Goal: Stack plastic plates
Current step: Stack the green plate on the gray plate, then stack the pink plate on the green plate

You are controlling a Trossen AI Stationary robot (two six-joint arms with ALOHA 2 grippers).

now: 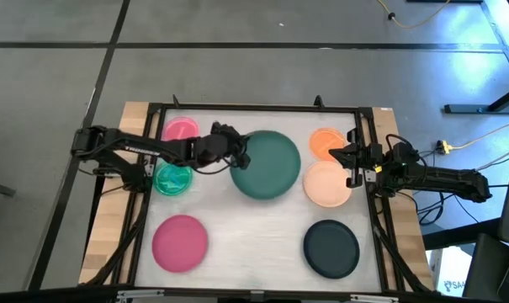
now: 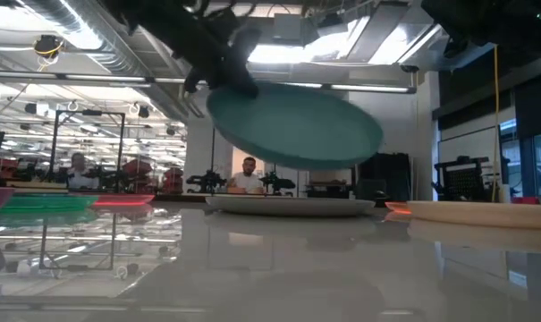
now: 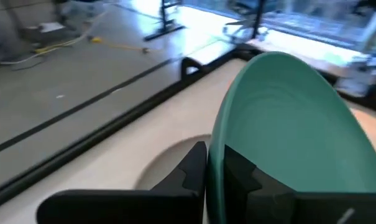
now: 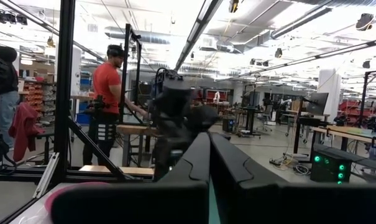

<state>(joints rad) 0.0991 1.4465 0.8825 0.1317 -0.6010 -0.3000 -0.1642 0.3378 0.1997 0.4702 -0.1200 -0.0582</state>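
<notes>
Left gripper [image 1: 237, 154] pinches the dark teal plate's [image 1: 267, 164] rim, holding it tilted in the air over the grey plate [image 2: 290, 205] mid-desk. Right gripper [image 1: 345, 156], fingers pressed together, waits beside the peach plate [image 1: 327, 184].

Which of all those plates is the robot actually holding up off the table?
The big dark teal plate. The left tool grips its rim and holds it tilted in the air above a grey plate, while the others lie flat on the table.
</notes>
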